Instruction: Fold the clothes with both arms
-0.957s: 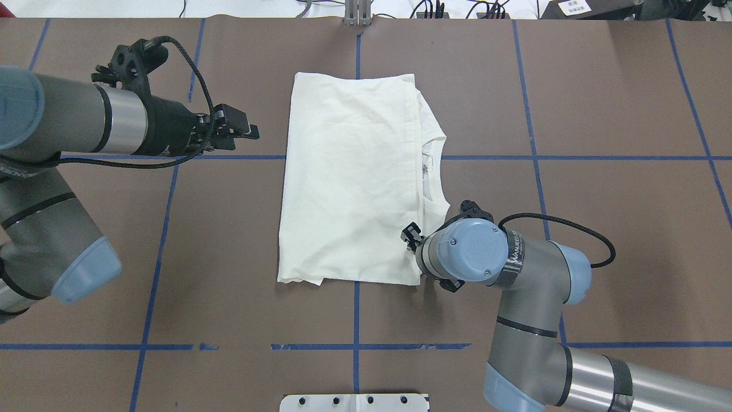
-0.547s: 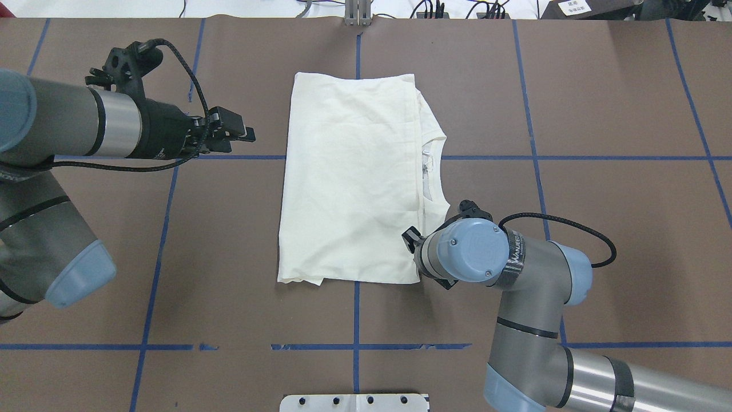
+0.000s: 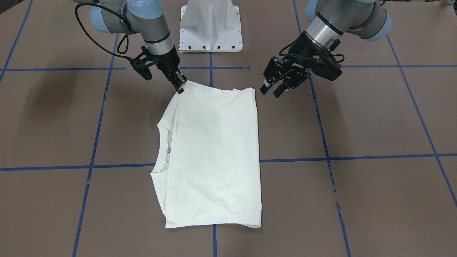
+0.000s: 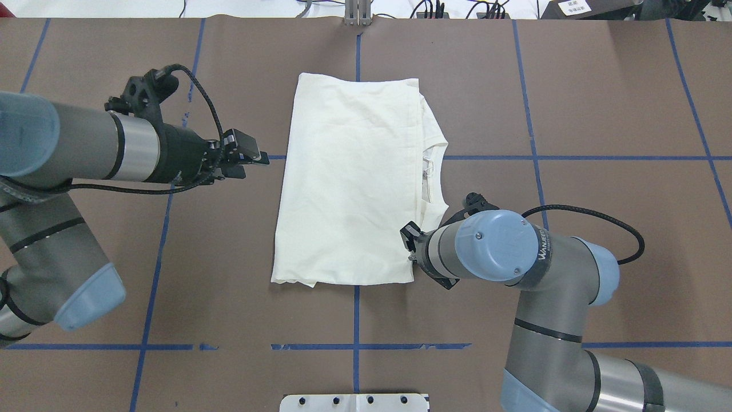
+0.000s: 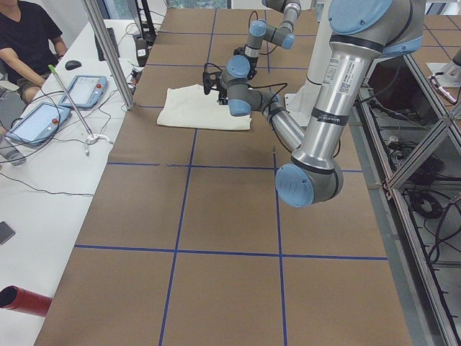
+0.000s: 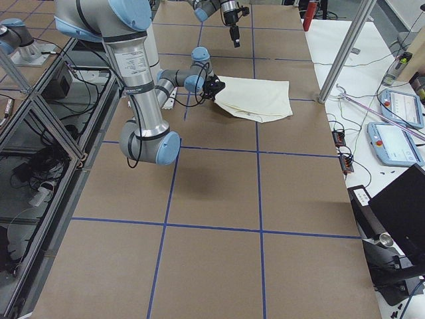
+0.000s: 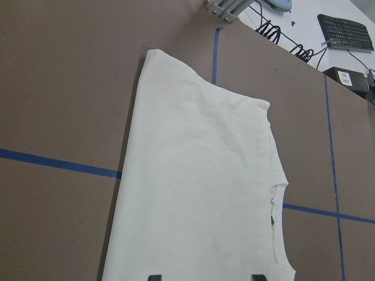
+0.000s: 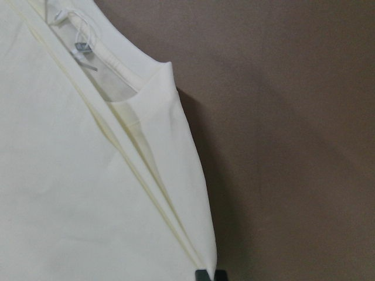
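Note:
The cream shirt (image 4: 349, 177) lies folded in a tall rectangle mid-table, plain side up, neckline and label toward my right arm; the cat print is hidden. My right gripper (image 3: 180, 88) is shut on the shirt's near corner on my right side; the right wrist view shows its tips (image 8: 211, 275) pinched on the layered edge of the shirt (image 8: 70, 175). My left gripper (image 4: 258, 157) is open and empty, hovering just off the shirt's left edge. In the front view it (image 3: 270, 93) is above the table beside the near corner. The left wrist view shows the shirt (image 7: 199, 193) ahead.
The brown table (image 4: 600, 103) is marked with blue tape lines. The white pedestal base (image 3: 210, 25) stands at the robot's edge. A metal bracket (image 4: 357, 14) sits at the far edge. A seated person (image 5: 29, 36) and tablets are beyond the far side.
My left gripper has moved nearer and closer to the shirt's left edge. My right arm rose slightly, and the shirt's near edge shifted left.

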Robot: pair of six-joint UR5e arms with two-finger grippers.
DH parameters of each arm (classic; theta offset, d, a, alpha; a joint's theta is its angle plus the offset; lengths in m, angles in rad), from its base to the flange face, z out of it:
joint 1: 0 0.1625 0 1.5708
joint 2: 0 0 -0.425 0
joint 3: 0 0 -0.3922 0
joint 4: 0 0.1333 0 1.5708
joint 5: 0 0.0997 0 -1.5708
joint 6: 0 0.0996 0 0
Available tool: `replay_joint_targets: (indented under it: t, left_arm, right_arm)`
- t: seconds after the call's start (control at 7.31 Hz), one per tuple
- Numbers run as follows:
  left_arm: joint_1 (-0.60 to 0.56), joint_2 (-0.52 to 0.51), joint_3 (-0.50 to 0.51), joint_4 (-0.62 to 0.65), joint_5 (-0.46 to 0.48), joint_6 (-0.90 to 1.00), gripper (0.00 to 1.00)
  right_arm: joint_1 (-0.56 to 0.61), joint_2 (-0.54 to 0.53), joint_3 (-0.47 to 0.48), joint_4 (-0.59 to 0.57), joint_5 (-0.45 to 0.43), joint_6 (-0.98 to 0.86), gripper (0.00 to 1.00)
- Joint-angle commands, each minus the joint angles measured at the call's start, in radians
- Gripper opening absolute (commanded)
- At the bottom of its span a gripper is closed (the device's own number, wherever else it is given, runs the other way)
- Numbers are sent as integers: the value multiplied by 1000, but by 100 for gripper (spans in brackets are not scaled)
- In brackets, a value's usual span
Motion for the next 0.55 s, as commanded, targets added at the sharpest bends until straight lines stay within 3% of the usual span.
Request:
replay_joint_targets:
  t: [0.0,0.41]
  left_arm:
    - [131,21,1,20,81,-131,60]
    - [312,12,-5,221,267,-332,61]
  right_arm:
    - [-1,-12,31,1,12,0,0]
    - [-5,-35,29,1,8,-40,0]
